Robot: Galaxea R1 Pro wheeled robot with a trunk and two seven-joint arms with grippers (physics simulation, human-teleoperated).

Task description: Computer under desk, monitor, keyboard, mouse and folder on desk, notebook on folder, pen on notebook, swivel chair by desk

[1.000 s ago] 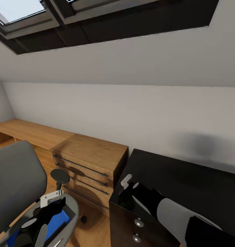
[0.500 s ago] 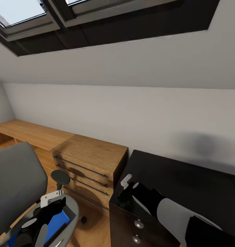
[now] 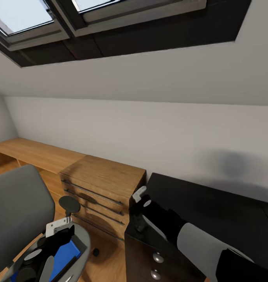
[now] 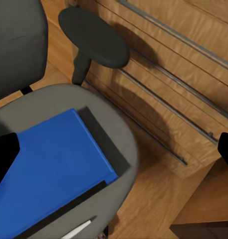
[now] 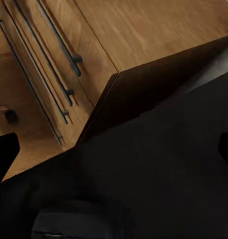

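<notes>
From the head view, the swivel chair (image 3: 16,211) sits low on the robot's left side, on the wood floor. The blue folder (image 3: 65,254) lies on its grey seat. The left gripper (image 3: 57,231) hangs just over the folder, and I cannot tell from here how far its jaws are apart. The black desk (image 3: 220,211) is on the right, with a wooden drawer chest (image 3: 102,184) right beside it. The right gripper (image 3: 138,207) is over the desk's near corner.

In the left wrist view, the folder (image 4: 49,169) lies flat on the seat of the chair (image 4: 118,144). A thin white stick, maybe the pen (image 4: 76,230), peeks out at the seat's edge. The jaws look wide apart and hold nothing.

In the right wrist view, the shiny desk (image 5: 163,169) top is below the gripper, with the drawer chest (image 5: 143,35) next to it. The jaws are wide apart here too, holding nothing.
</notes>
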